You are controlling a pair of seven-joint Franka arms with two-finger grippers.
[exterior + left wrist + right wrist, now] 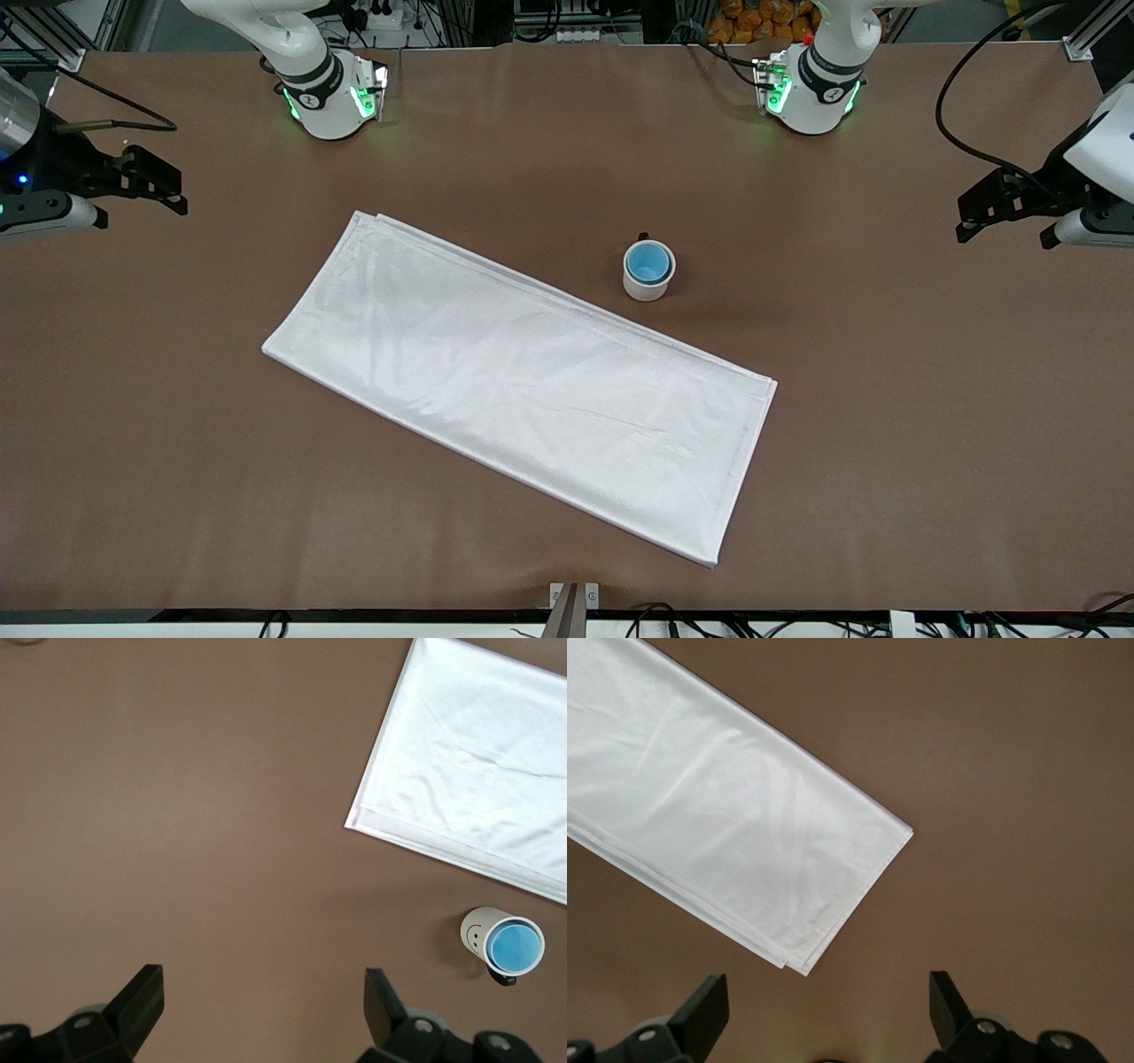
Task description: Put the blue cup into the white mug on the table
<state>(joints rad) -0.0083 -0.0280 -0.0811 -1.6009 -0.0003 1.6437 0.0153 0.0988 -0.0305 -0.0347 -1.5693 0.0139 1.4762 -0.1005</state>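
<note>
The blue cup sits upright inside the white mug, which stands on the brown table near the middle, its dark handle turned toward the robots' bases. The left wrist view also shows the cup in the mug. My left gripper is open and empty above the table's edge at the left arm's end; its own view shows bare table between the fingers. My right gripper is open and empty at the right arm's end.
A large white cloth lies flat and askew across the table's middle, beside the mug and nearer to the front camera. It also shows in the left wrist view and the right wrist view.
</note>
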